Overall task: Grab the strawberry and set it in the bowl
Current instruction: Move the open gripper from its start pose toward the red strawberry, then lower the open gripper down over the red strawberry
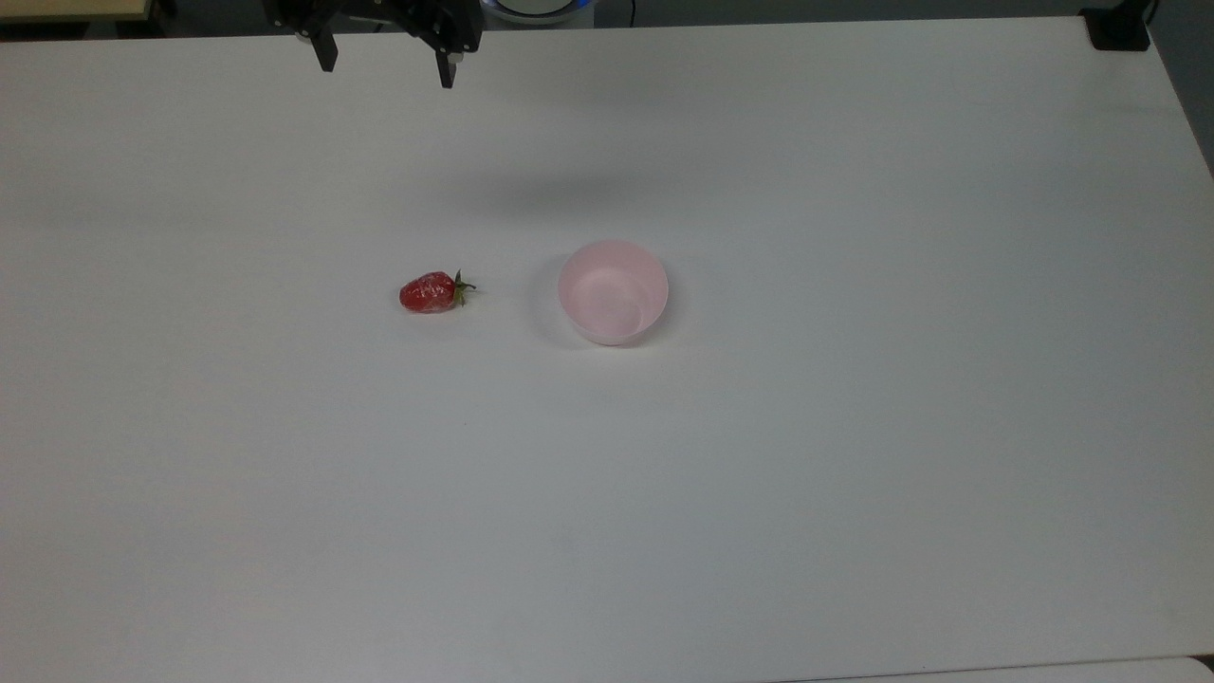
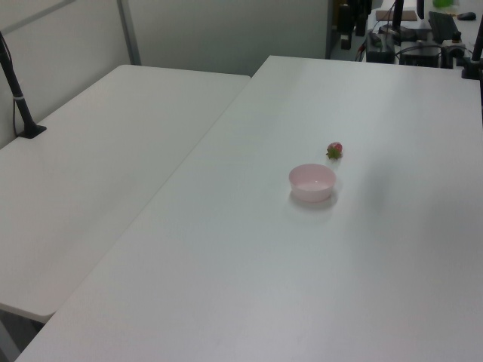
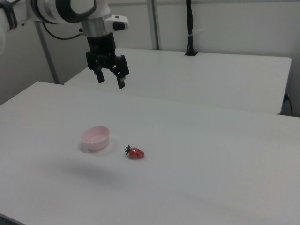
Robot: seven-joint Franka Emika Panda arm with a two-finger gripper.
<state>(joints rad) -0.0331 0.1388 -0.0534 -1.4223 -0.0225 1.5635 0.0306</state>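
Observation:
A small glossy red strawberry (image 1: 430, 292) lies on the white table (image 1: 854, 455), its green stem pointing toward the bowl (image 1: 613, 291). The bowl is pale pink, round and holds nothing; it stands a short way to the strawberry's right in the top view. The same strawberry (image 3: 136, 153) and bowl (image 3: 96, 137) show in the right view, and the strawberry (image 2: 334, 150) lies just behind the bowl (image 2: 312, 182) in the left view. My gripper (image 1: 386, 68) hangs open high above the table at the top view's upper edge, well away from both, with nothing between its fingers (image 3: 121, 82).
A second white table (image 3: 211, 75) adjoins the first. A black pole on a base (image 2: 21, 105) stands on it. Dark equipment and cables (image 2: 407, 45) sit beyond the far end of the main table in the left view. A black clamp (image 1: 1117, 28) is at the top view's upper right corner.

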